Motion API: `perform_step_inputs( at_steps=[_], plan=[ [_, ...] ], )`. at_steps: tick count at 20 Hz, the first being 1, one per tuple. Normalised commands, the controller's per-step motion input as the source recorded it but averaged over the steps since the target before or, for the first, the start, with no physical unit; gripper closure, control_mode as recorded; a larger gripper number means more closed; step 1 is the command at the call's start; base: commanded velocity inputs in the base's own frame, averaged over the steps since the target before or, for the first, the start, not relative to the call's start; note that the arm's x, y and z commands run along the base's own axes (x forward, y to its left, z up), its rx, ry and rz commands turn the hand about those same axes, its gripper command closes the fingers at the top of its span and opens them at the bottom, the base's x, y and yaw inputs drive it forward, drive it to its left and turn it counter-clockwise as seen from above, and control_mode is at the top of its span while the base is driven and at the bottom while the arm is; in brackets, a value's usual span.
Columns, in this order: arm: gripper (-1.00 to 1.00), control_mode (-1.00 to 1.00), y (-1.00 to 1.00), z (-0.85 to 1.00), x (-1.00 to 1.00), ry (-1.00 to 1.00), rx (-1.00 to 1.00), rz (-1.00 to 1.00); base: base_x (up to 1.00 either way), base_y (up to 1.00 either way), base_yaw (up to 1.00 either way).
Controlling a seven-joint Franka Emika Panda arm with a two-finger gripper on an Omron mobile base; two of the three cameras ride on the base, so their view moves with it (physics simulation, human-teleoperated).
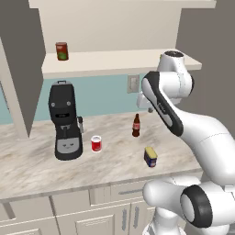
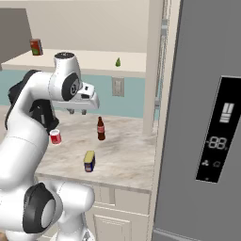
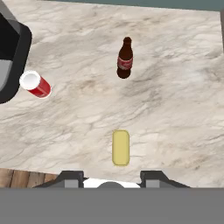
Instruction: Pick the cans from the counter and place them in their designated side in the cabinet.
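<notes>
The dark blue can [image 1: 150,156] with a yellow top stands near the counter's [image 1: 36,160] front edge. In the hand view its yellow top [image 3: 120,148] lies just above my fingertips. The bright red can [image 1: 96,143] with a white band stands beside the coffee machine; it also appears in the hand view [image 3: 36,84] and the right base view [image 2: 55,137]. My gripper [image 2: 77,112] hangs high over the counter, pointing down, open with nothing between its fingers [image 3: 70,177]. The cream cabinet's shelf [image 1: 114,62] runs above.
A black coffee machine [image 1: 65,120] stands at the left of the counter. A slim brown bottle [image 1: 136,125] stands toward the back wall. A dark red can [image 1: 62,51] sits on the shelf's left side and a small green object [image 2: 118,62] on its right. A grey fridge [image 2: 207,117] borders the counter's right.
</notes>
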Motion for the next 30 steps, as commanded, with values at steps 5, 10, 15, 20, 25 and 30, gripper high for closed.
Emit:
perform_step_inputs(
  at_steps=[5, 10, 15, 20, 25, 30],
  plan=[
    [-1.0, -1.0, 0.01, 0.0, -0.02, 0.0, 0.0, 0.0, 0.0, 0.0, 0.0],
    [-1.0, -1.0, 0.08, -0.13, -0.13, -0.03, 0.0, 0.0, 0.0, 0.0, 0.0],
    [-1.0, -1.0, 0.06, -0.19, -0.14, -0.03, 0.0, 0.0, 0.0, 0.0, 0.0],
    [-1.0, -1.0, 0.0, -0.26, -0.18, -0.02, 0.0, 0.0, 0.0, 0.0, 0.0],
    [-1.0, -1.0, 0.0, -0.26, -0.12, 0.0, -0.04, 0.0, 0.0, 0.0, 0.0],
    [-1.0, -1.0, 0.0, -0.18, -0.06, -0.03, -0.01, 0.0, 0.0, 0.0, 0.0]
  ],
)
